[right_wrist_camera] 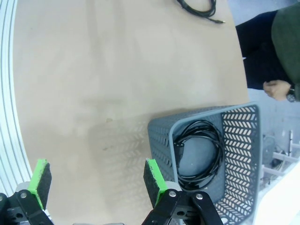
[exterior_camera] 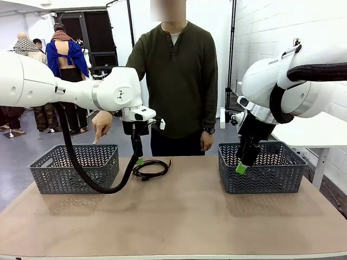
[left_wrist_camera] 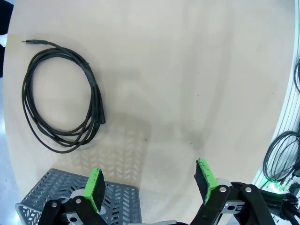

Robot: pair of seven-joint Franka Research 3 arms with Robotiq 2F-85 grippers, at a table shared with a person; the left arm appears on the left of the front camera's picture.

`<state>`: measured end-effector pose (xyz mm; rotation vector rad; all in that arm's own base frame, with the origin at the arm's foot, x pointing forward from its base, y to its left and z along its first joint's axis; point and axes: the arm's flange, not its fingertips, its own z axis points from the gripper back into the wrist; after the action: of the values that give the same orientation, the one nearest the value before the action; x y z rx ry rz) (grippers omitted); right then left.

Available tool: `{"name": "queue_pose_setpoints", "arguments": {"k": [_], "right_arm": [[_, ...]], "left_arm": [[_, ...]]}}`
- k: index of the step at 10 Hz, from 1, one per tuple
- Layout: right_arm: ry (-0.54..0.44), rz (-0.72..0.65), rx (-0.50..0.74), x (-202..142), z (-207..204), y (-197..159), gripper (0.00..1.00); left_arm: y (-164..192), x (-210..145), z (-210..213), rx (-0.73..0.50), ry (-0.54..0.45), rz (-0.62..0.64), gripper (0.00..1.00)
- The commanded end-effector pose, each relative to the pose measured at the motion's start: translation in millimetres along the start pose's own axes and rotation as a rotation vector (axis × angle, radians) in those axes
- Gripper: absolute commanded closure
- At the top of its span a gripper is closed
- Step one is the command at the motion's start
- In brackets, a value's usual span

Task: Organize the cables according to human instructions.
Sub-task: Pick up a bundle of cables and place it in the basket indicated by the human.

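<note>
Left gripper: our left gripper (exterior_camera: 139,161) hangs just beside the coiled cable (exterior_camera: 151,169) on the table, jaws spread wide and holding nothing; in our left wrist view the green pads (left_wrist_camera: 95,187) stand well apart, the left one against the grey basket and the right one over bare tabletop, which we read as lining up for a pick.
Cable on the table: one black loop bundle lies flat near the far middle of the table, between the two baskets (its thin plug end trails out to one side in our left wrist view).
Person's cue: the person's hand (exterior_camera: 101,124) points a finger down at the left basket (exterior_camera: 76,167), and we take that as the instruction for where this cable should go.
Right gripper: our right gripper (exterior_camera: 242,168) hovers at the near rim of the right basket (exterior_camera: 263,167), jaws released and empty, parked clear of the left arm's work, we would guess.
Already sorted: a second cable (right_wrist_camera: 199,153) sits coiled inside the right basket, seen from our right wrist.
Surface: a plain tan table (exterior_camera: 179,216), smooth, with a pale metal edge rail on our side.
Room: white walls, a grey floor and a white side table (exterior_camera: 314,131) to the right.
</note>
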<state>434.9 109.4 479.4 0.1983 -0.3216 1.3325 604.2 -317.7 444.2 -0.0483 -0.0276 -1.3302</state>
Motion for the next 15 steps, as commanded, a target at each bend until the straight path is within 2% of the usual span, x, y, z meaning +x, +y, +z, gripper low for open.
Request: {"name": "queue_pose_setpoints", "arguments": {"k": [1, 8, 10, 12, 15], "right_arm": [[0.007, -0.011, -0.008, 1.7, -0.3, -2.8, 0.0], [0.007, -0.011, -0.008, 1.7, -0.3, -2.8, 0.0], [0.007, -0.011, -0.008, 1.7, -0.3, -2.8, 0.0], [0.007, -0.011, -0.008, 1.7, -0.3, -2.8, 0.0], [0.007, -0.011, -0.008, 1.7, -0.3, -2.8, 0.0]], "left_arm": [[-7.3, -4.2, -0.6, 0.008, 0.004, -0.005, 0.0], [-2.7, 2.7, 0.0, -0.002, -0.002, -0.006, 0.0], [-4.2, 11.7, -14.9, 0.041, -0.063, 0.051, 0.0], [-1.8, 23.5, -30.0, 0.042, -0.078, 0.093, 0.0], [1.9, 47.1, -57.6, 0.042, -0.035, 0.106, 0.0]]}}
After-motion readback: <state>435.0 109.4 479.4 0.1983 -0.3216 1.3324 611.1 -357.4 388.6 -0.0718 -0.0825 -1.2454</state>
